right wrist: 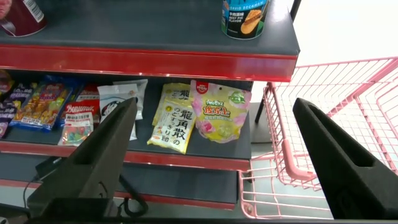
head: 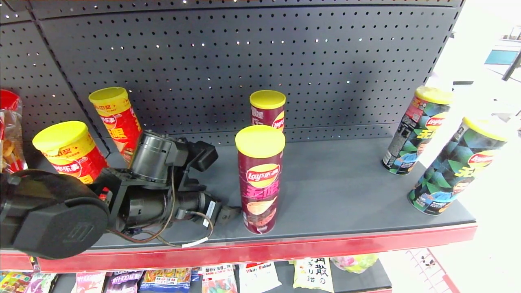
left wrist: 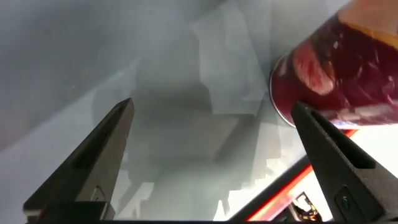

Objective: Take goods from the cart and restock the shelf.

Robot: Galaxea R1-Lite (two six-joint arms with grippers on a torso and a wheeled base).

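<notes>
A: Left tool [left wrist: 212,106] first. It's spread wide with nothing between the fingers, lying low over the shelf [head: 346,191]. Right tool [right wrist: 216,102] is also released and holds nothing; it's out in front of the lower shelf [right wrist: 199,160].
B: Task item?
A: The front maroon can [head: 260,179]. It's upright near the shelf's front lip, just beside the left tool and not held.
B: Handling?
A: My guess is a light, stiff cardboard tube, though it would crush if squeezed hard. The wrap is glossy, so likely slippery. It's tall and narrow, so it tips easily. I'd take it across the mid-body, below the yellow lid.
B: Counts?
A: Six cans, all upright. Two maroon: the front one, and the rear maroon can [head: 267,108] behind it by the pegboard. Two red cans [head: 69,150] to the robot's left. Two dark patterned cans [head: 417,130] to its right, well apart from the maroon pair.
B: Anything else?
A: One pink wire cart [right wrist: 360,61] past the shelf end; I can't tell what's in it. Several snack bags [right wrist: 221,109] on the lower shelf; I couldn't get a clean count.
</notes>
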